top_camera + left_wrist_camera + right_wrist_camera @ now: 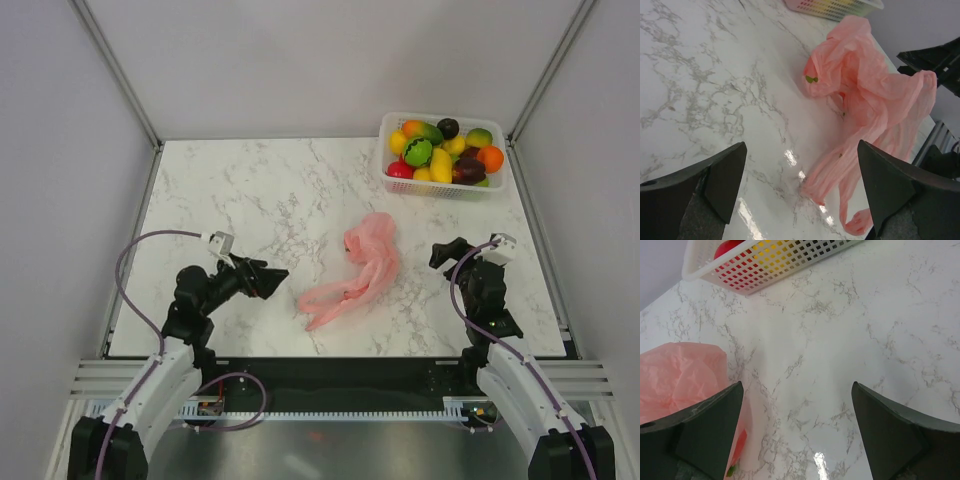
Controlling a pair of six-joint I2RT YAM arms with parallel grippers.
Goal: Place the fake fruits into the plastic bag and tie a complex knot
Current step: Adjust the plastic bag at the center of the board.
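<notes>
Plastic bag, pink, translucent, crumpled: laid loose on the marble counter, near its middle, with the handle loops trailed toward the near edge and left untied. Red fruit with a green leaf: seen through the film at the far, bunched end of the bag. Fake fruits, yellow, green, orange, red and dark purple: heaped in the white lattice basket, which is set well beyond the bag, to its far right. Left claw: held well above the counter, just left of the bag and pointed at it, fingers spread wide apart, nothing gripped. Right claw: held right of the bag and clear of it, fingers spread wide apart, nothing gripped.
</notes>
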